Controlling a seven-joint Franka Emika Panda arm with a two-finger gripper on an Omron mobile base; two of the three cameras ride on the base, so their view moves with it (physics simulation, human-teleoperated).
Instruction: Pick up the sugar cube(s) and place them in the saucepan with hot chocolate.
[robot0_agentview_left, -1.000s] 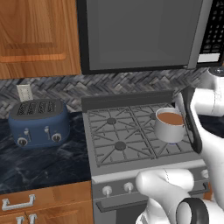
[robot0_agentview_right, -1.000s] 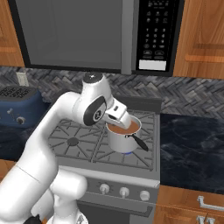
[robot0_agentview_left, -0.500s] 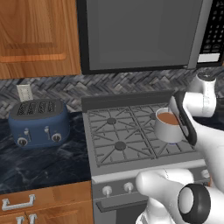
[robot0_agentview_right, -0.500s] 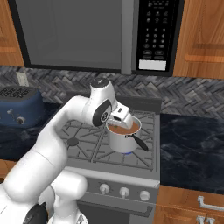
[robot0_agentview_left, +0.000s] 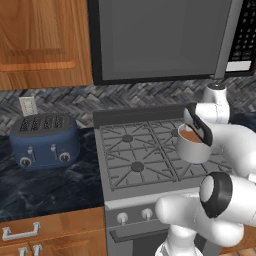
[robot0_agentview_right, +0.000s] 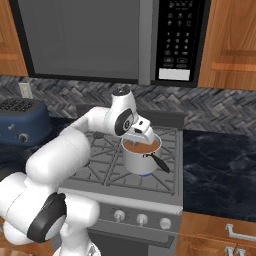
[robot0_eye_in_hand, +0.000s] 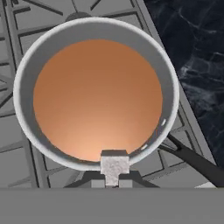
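You are at the carry-and-drop step: your gripper (robot0_eye_in_hand: 114, 180) has its fingers clamped on the sugar cube (robot0_eye_in_hand: 114, 166), a small pale block at the bottom centre of the hand view. The cube sits right at the near rim of the saucepan (robot0_eye_in_hand: 94, 94), which takes up the upper left and middle of that frame, its brown hot chocolate (robot0_eye_in_hand: 97, 98) undisturbed and its dark handle (robot0_eye_in_hand: 192, 159) running off to the lower right.

In the right base view, the saucepan (robot0_agentview_right: 141, 157) stands on a front burner of the stove (robot0_agentview_right: 100, 170), a little right of the frame's centre, and the gripper (robot0_agentview_right: 138, 131) hangs just above its left edge.

Next, judging from this, you need to bring the cube a little further in over the liquid, so it clears the rim, then part the fingers. Released here, it could strike the rim and fall outside.
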